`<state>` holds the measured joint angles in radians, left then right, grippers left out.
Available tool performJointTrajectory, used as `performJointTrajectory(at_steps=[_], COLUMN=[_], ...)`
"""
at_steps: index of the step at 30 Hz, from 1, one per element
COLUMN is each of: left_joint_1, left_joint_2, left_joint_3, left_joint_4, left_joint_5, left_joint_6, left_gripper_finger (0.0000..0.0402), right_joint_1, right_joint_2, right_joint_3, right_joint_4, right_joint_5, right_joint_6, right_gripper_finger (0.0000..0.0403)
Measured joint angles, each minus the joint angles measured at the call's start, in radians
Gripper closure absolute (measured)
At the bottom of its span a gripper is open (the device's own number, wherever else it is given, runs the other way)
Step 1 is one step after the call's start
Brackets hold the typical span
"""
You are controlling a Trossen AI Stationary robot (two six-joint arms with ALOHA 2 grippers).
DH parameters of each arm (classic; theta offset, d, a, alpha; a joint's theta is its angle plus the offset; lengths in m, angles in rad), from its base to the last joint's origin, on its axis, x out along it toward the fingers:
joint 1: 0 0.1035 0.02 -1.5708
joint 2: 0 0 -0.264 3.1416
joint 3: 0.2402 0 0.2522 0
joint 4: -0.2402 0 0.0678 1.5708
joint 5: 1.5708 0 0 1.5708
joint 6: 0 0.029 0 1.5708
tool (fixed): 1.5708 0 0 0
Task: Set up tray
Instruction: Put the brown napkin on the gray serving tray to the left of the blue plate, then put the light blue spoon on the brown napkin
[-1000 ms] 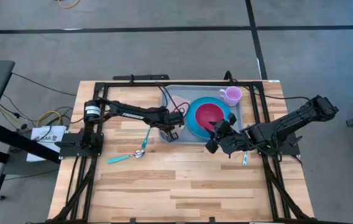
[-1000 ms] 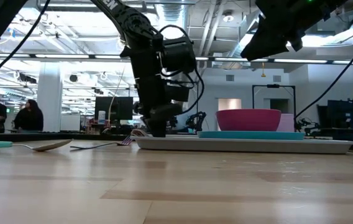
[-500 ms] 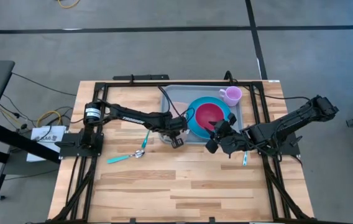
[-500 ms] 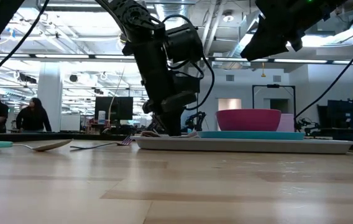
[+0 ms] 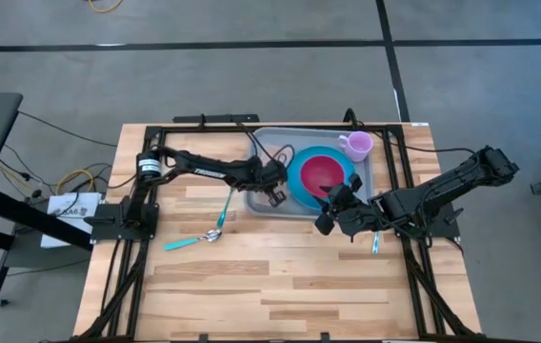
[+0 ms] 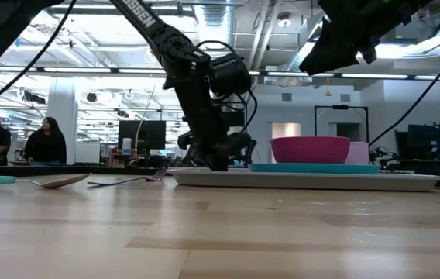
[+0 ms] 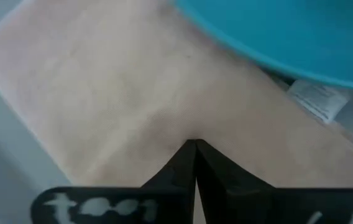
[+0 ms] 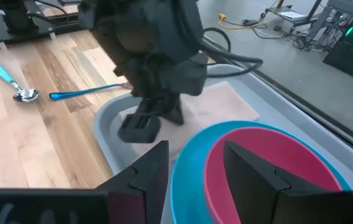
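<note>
Tray (image 5: 266,205) holds plate (image 5: 298,193) (bowl (image 5: 320,175) on it), mug (image 5: 354,146), napkin (image 8: 226,102).

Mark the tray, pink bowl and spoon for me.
Large flat grey-blue plastic tray (image 5: 272,145), high view, bare far-left floor.
Round pink bowl (image 5: 321,175), high view, inside centre.
Teal-handled metal spoon (image 5: 211,234), high view, bowl end.

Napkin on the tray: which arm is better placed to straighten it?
Probably left. The left end effector is already down on the napkin in the tray, shut. The right end effector hangs open by the plate.
</note>
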<state>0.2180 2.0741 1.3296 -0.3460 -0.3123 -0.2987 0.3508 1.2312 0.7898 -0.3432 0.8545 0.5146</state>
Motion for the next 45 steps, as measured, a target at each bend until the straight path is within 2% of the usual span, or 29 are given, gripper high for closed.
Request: performJointTrajectory(at_steps=[3, 15, 26, 32, 40, 45], left_joint_1=[0.013, 0.051, -0.007, -0.050, -0.116, -0.145], left_joint_2=[0.002, 0.004, -0.039, -0.173, -0.431, -0.600], left_joint_3=[-0.002, -0.004, -0.006, -0.005, -0.004, -0.004], left_joint_4=[0.023, 0.056, 0.005, -0.091, -0.385, -0.583], left_joint_5=[-0.043, -0.028, -0.012, -0.157, -0.173, -0.263], left_joint_6=[-0.017, -0.052, -0.050, -0.043, -0.043, -0.101], left_gripper_finger=[0.0401, 0.0401, 0.0401, 0.0401, 0.0401, 0.0402], right_joint_1=[0.000, 0.000, 0.000, 0.000, 0.000, 0.000], right_joint_2=[0.000, 0.000, 0.000, 0.000, 0.000, 0.000], right_joint_3=[0.000, 0.000, 0.000, 0.000, 0.000, 0.000], right_joint_4=[0.000, 0.000, 0.000, -0.013, -0.015, -0.015], right_joint_5=[0.000, 0.000, 0.000, 0.000, 0.000, 0.000], right_joint_6=[0.000, -0.001, -0.003, -0.003, -0.003, -0.003], right_gripper_finger=[0.0255, 0.0255, 0.0255, 0.0255, 0.0255, 0.0255])
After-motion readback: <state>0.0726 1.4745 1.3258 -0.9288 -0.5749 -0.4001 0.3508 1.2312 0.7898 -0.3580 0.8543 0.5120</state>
